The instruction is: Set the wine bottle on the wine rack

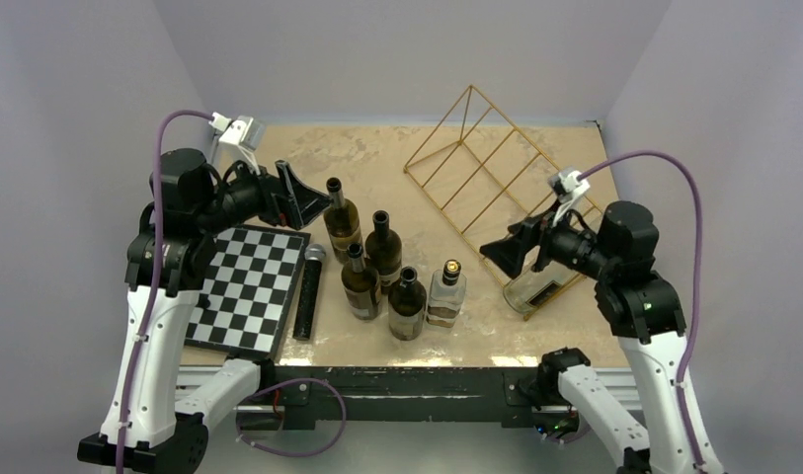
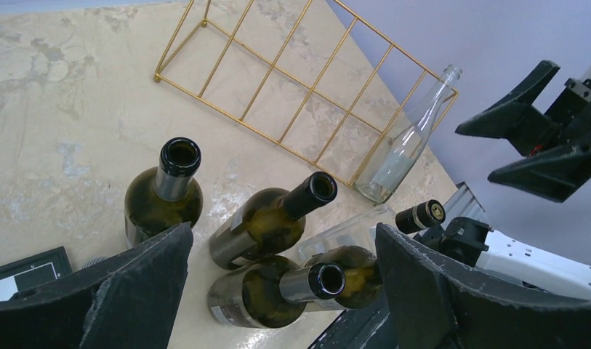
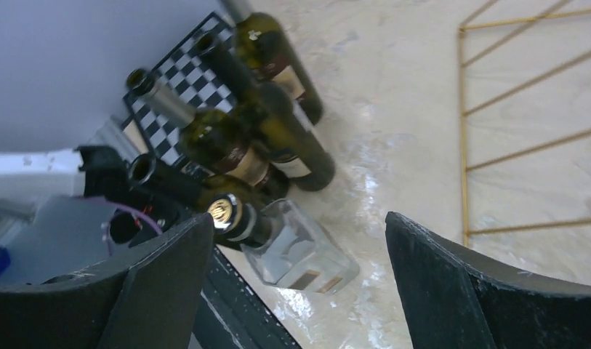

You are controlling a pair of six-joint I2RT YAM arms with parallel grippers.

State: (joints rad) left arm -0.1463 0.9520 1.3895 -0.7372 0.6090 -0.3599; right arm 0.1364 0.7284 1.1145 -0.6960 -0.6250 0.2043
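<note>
Four dark green wine bottles (image 1: 382, 259) stand upright mid-table, between chessboard (image 1: 247, 286) and wine rack (image 1: 481, 163). None of them is racked. One clear bottle (image 1: 531, 288) lies in the rack's near slot. Grippers? (A)

Left gripper (image 1: 311, 199): spread wide, empty, just beside the far-left bottle (image 1: 343, 225). Right gripper (image 1: 498, 257): also wide, empty, near the rack's near end. (B)

Handling estimate? (A)

Glass is rigid, smooth, slippery and breakable. Mouths are uncorked and the bottles look empty, so probably moderate weight. Grip the cylindrical body below the shoulder, since the collared neck is narrow and the bottle would likely swing. Rack is thin gold wire with parallel bars. It looks light and may slide under a laid bottle. (B)
</note>
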